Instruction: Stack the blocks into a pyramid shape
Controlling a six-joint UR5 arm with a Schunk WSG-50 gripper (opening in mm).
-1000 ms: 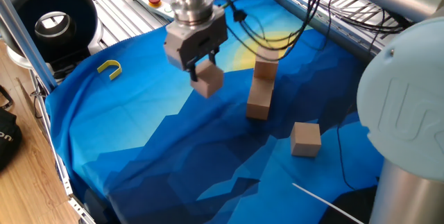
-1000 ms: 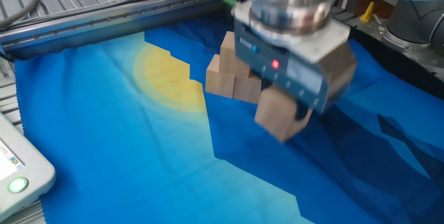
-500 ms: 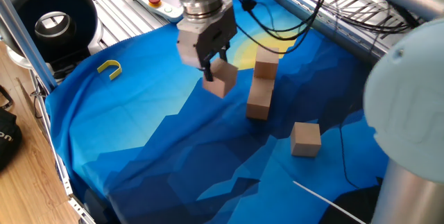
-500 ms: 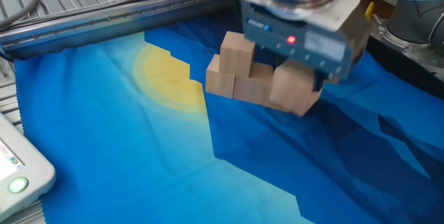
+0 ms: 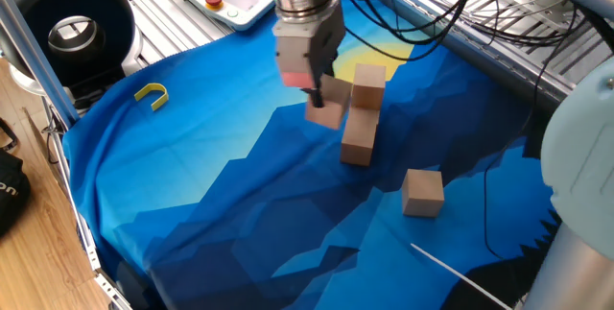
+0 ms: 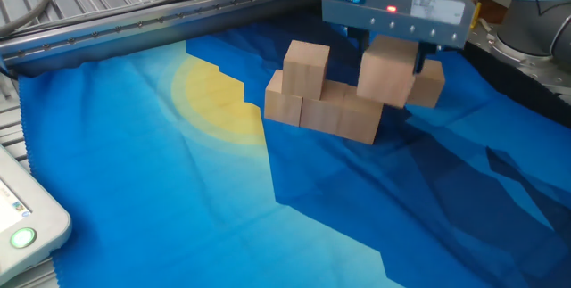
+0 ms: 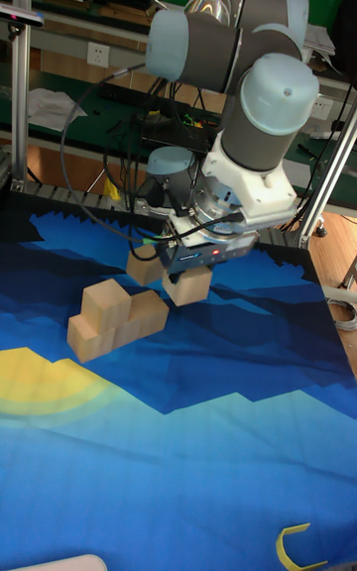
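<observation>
One fixed view: the gripper [image 5: 318, 102] clamps a block [image 5: 329, 106] just beside the block stack [image 5: 362, 118]; a loose block [image 5: 422, 192] sits apart on the blue cloth [image 5: 192, 204], a yellow U-piece [image 5: 152, 95] near its far edge.

The other fixed view: held block hangs over the row's end.

Tall fixed view: it is held to the right of the stack.

My arm reaches down over the table, wrist vertical, gripper [image 6: 390, 67] pointing straight down. Its fingers [image 7: 175, 279] are clamped on a block [image 6: 386, 72], held just below the wrist.
</observation>
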